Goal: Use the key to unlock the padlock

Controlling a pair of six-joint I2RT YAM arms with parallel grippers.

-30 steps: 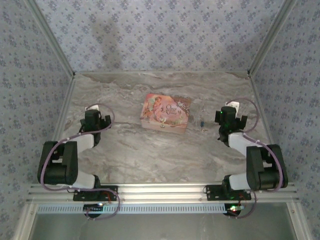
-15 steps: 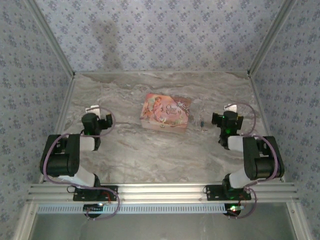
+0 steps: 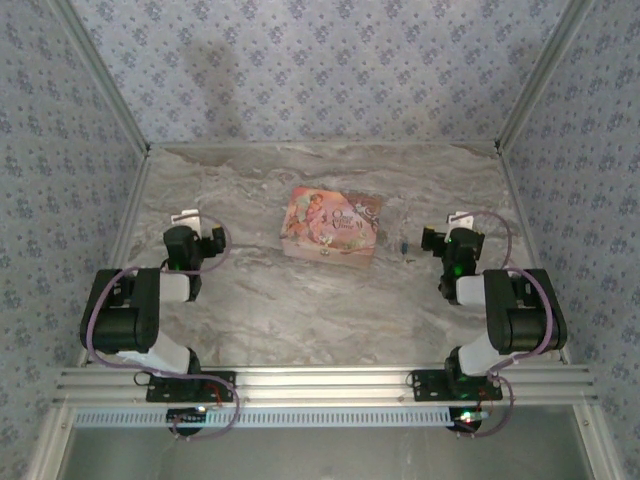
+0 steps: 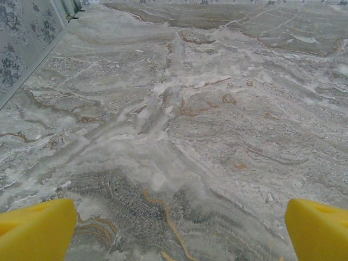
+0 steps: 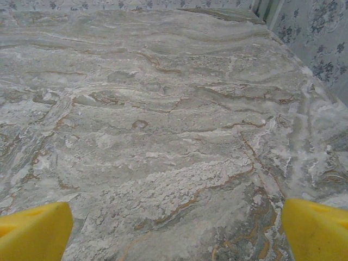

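The tiny blue padlock (image 3: 403, 245) lies on the marble table (image 3: 300, 300), just right of the pink picture-printed box (image 3: 331, 225). A small dark metal bit, possibly the key (image 3: 409, 258), rests beside the padlock; it is too small to tell. My right gripper (image 3: 447, 232) sits a short way right of the padlock, apart from it. My left gripper (image 3: 196, 228) is at the table's left side, far from the padlock. In the wrist views both grippers, the left (image 4: 179, 231) and the right (image 5: 176, 231), are open, with yellow fingertips (image 4: 35, 231) (image 5: 315, 228) wide apart over bare marble.
Blue-patterned walls (image 3: 330, 70) close in the table at the back and both sides. A wall edge (image 4: 27, 49) shows left of the left gripper, and another (image 5: 321, 32) right of the right gripper. Metal rails (image 3: 320, 385) run along the near edge.
Both arms have folded back toward their bases, with the elbows drawn in and the grippers low over the table. The padlock and pink box have not moved.
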